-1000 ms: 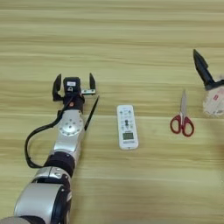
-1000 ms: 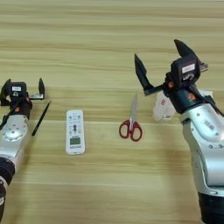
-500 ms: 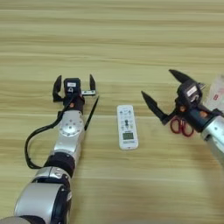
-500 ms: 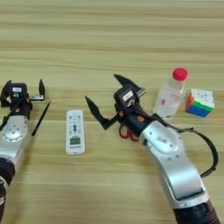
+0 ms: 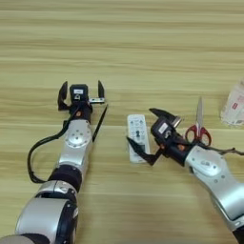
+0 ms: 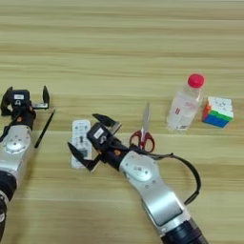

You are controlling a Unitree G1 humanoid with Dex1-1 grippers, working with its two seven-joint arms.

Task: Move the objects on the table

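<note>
A white remote control (image 5: pixel 137 126) lies on the table (image 5: pixel 143 47) near the middle. My right gripper (image 5: pixel 149 133) is open over its right edge, one finger beyond the far end and one at the near end; I cannot tell whether it touches the remote. Red-handled scissors (image 6: pixel 143 133) lie just right of that hand, blades pointing away from me. Further right stand a clear bottle with a red cap (image 6: pixel 186 102) and a multicoloured puzzle cube (image 6: pixel 218 112). My left gripper (image 5: pixel 81 91) rests open on the left, holding nothing.
A thin black stick (image 5: pixel 100 123) lies slanted between the left gripper and the remote. A black cable (image 5: pixel 40 147) loops beside the left forearm. Bare wood stretches across the far half of the table.
My right arm has swept left from beside the bottle, across the scissors, to the remote, with its fingers open throughout. The left arm has stayed put.
</note>
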